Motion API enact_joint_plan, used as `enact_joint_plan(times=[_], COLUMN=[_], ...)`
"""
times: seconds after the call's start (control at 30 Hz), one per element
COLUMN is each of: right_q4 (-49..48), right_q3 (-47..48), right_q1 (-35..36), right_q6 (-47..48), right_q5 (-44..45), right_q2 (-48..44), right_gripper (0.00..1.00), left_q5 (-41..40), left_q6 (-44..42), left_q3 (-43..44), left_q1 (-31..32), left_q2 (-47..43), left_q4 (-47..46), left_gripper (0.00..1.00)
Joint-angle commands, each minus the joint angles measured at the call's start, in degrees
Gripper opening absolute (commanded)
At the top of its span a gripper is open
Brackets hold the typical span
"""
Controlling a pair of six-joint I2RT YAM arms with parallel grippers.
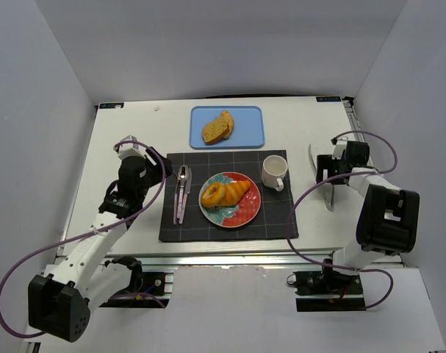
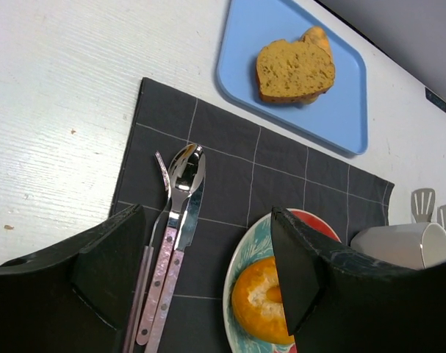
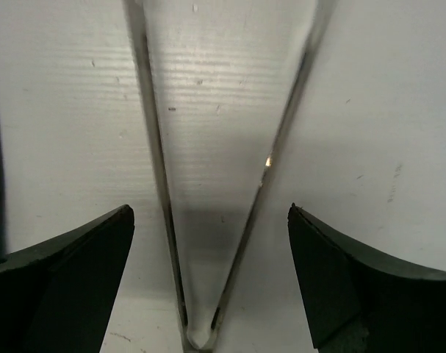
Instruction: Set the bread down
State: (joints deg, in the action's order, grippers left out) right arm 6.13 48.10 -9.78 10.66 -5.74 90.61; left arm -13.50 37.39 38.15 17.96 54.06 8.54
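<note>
Dark placemat [image 1: 275, 218] bearing cutlery [image 1: 181, 193] and white mug [image 1: 274, 173]; metal tongs [image 3: 158, 162] on table [image 1: 134, 140]

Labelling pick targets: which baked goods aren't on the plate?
The brown bread slices, on the blue tray beyond the placemat; the ring pastry and croissant share the plate.

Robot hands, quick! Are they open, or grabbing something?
Left gripper: open, holding nothing.
Right gripper: open, straddling the tongs, not gripping them.
</note>
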Motion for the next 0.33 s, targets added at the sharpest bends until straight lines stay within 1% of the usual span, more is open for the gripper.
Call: enact_joint_plan(times=[0.0,0.13,0.2,0.23,0.27,0.3], right_q4=[1.9,2.0,0.7,-1.5,-3.3,-5.1], right_q3=[6.1,12.1,14.6,14.9,15.1,14.8], right_q1=[-0.4,-0.4,-0.3,-0.2,-0.1,0.2], right_q6=[4.6,5.6,4.3,3.7,1.8,1.1], right_q5=[-0.4,-1.9,-4.4,-5.8,-8.4,-10.1], right_q2=[-6.5,-9.7,-11.0,-11.4,-12.1,-13.4], right_gripper=[0.89,0.89,0.90,0.89,0.89,0.90], left_q5=[2.5,5.1,7.1,7.7,8.1,9.3], left_q6=[-0.6,-1.3,-1.3,-1.3,-1.4,-1.4], left_q3=[1.9,2.1,1.9,1.9,2.0,2.1], left_q1=[0.1,0.1,0.1,0.1,0.1,0.1], left_q2=[0.3,1.4,2.0,2.2,2.5,2.6], left_q4=[-0.9,-2.8,-4.4,-4.9,-5.4,-5.6], left_gripper=[0.78,0.70,0.48,0.35,0.08,0.04])
